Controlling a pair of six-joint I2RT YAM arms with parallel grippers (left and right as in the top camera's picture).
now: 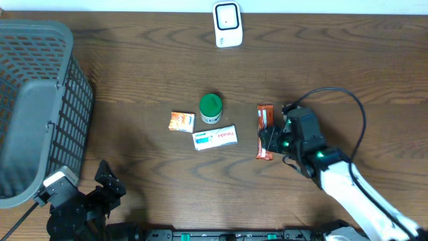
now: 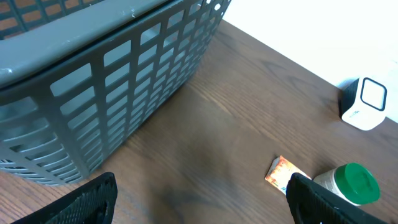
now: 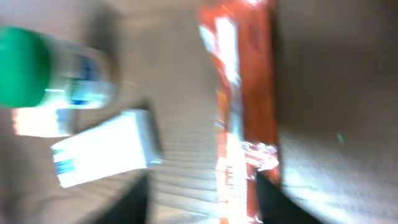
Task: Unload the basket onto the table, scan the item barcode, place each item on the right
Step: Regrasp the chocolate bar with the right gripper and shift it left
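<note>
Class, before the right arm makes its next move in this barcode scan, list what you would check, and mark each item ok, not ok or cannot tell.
1. Scanner standing unobstructed at the far edge of the table: ok.
2. Snack packet lying within reach of the right gripper: ok.
3. Right jaws closed on the packet: not ok; they stand apart around it.
4. Barcode side showing: cannot tell; the right wrist view is blurred.
5. Left gripper open and away from the items: ok.
</note>
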